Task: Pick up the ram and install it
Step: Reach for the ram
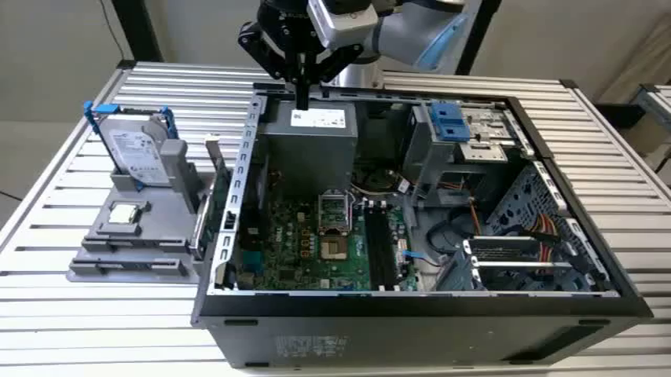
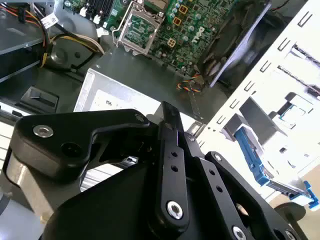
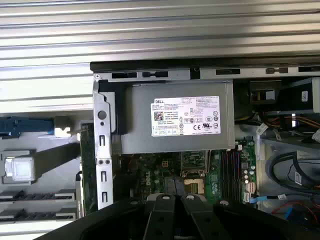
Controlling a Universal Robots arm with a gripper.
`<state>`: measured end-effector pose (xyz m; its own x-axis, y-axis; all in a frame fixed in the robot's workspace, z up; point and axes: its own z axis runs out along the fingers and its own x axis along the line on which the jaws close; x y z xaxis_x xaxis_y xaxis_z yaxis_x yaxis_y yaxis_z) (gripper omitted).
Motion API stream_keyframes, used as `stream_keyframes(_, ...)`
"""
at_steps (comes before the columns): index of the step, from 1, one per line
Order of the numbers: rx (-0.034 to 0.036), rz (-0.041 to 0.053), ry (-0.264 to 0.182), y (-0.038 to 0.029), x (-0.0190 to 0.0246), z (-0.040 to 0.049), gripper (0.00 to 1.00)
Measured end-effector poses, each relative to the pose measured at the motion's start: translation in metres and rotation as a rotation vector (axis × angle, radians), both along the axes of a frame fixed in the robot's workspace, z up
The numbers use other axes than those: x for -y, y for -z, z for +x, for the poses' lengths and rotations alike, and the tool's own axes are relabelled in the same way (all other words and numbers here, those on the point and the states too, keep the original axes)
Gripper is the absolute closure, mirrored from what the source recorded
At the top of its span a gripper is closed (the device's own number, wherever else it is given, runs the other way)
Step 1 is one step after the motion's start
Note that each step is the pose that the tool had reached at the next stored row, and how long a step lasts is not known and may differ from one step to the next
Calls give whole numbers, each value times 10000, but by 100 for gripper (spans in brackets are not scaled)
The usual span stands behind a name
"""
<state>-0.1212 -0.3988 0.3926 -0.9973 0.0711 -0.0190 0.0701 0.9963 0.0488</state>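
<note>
ok so quick look. The gripper [image 1: 303, 102] hangs over the rim of the case [image 1: 419, 330] at the power supply [image 1: 309, 145] end, fingers pointing straight down. They're pressed together w/ nothing between them afaict, and the second wrist view shows the same. So it's empty-handed, ram not picked up yet.

The ram [image 1: 201, 232] is, best guess, the dark sticks lying in the two slots at the front of the gray holder, outside the case. There's an expansion card [image 1: 215, 157] w/ a metal tab in the gap betw holder and case wall.

Key bit: from the gripper, the ram sits out past that case wall and further along it, away from the power supply end. Its long axis runs about at right angles to that wall.

The ram slots [image 1: 378, 251] inside the case, beside the cpu socket [image 1: 333, 228], run about at right angles to the ram and look unfilled imo.
</note>
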Motion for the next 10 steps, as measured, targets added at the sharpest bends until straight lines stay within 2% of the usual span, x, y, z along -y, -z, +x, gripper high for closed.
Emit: stream_keyframes(10, 0, 0, 1, 0, 0, 0, 100)
